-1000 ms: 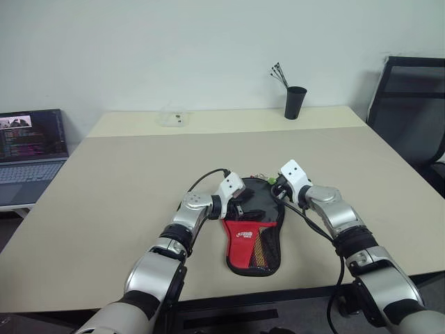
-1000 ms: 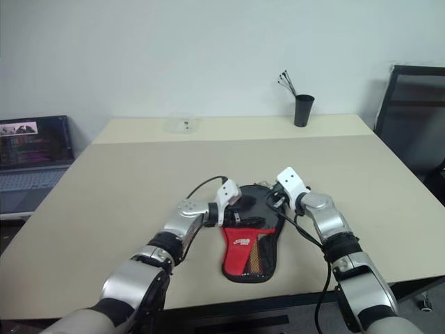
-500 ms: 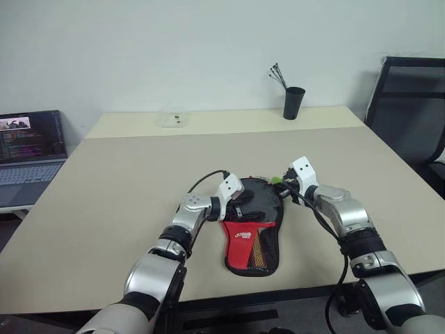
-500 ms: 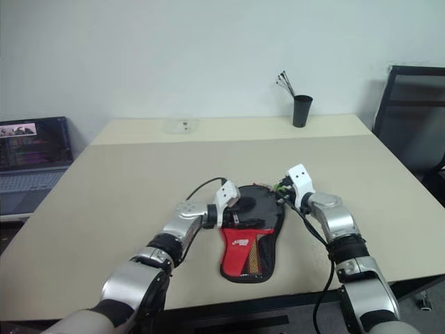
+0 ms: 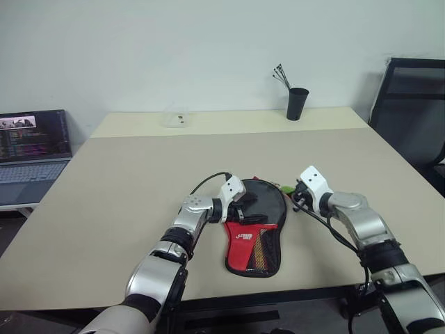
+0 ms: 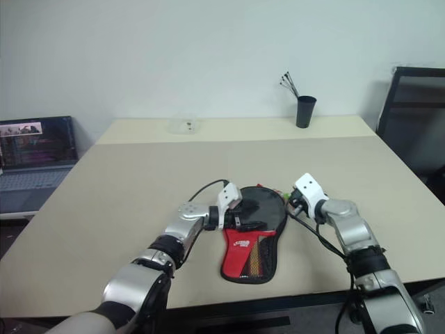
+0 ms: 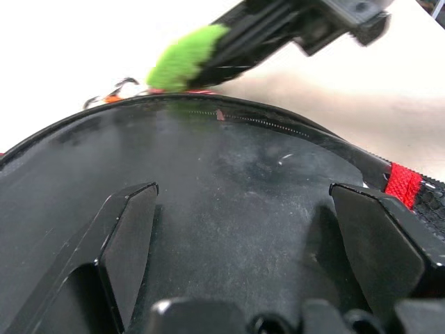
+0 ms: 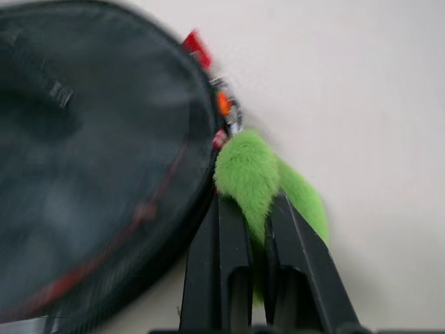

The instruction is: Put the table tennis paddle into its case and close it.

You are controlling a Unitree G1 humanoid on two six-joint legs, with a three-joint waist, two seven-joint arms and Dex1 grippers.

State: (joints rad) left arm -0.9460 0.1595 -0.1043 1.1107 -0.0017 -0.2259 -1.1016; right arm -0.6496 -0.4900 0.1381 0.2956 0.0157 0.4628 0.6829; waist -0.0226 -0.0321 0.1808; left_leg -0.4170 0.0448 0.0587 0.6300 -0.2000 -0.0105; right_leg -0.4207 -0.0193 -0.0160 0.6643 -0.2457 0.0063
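Lying flat on the pale worktop (image 5: pixel 111 181) is the case (image 5: pixel 255 233), black on its round part and red lower down. The left gripper (image 5: pixel 241 207) rests on the round black part with its two fingers (image 7: pixel 128 240) spread wide apart, one at each side. The right gripper (image 5: pixel 295 197) sits just beside the top right edge of the case. Its fingers are pressed together, pinching the fuzzy green zipper tag (image 8: pixel 261 177). I cannot see the table tennis paddle itself. A black cup (image 5: pixel 296 103) with thin sticks stands far back on the worktop, and a laptop (image 5: pixel 31 154) sits off to the left.
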